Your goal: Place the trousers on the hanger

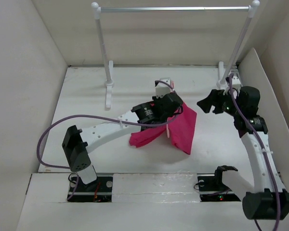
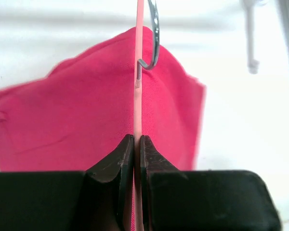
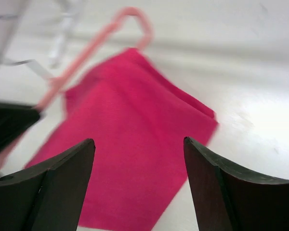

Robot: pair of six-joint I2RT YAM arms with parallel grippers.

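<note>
White table (image 1: 86, 113) boxed in by pale walls, with one rack (image 1: 173, 8) at the back. From above, the left gripper (image 1: 168, 114) sits over the one pair of trousers (image 1: 183, 130) at mid-table, and the one hanger (image 1: 167, 131) lies across them. The right gripper (image 1: 207, 102) stands apart to their right, with bare table around it. Left wrist view: jaws clenched on the hanger's thin bar, trousers behind it. Right wrist view: jaws spread wide, holding nothing, trousers below.

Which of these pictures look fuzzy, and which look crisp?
Top view: evenly lit and crisp, the trousers sharp. Left wrist view: cloth fairly sharp, everything white behind washed out and blurred. Right wrist view: the hanger smeared out of focus, glare on the table.
</note>
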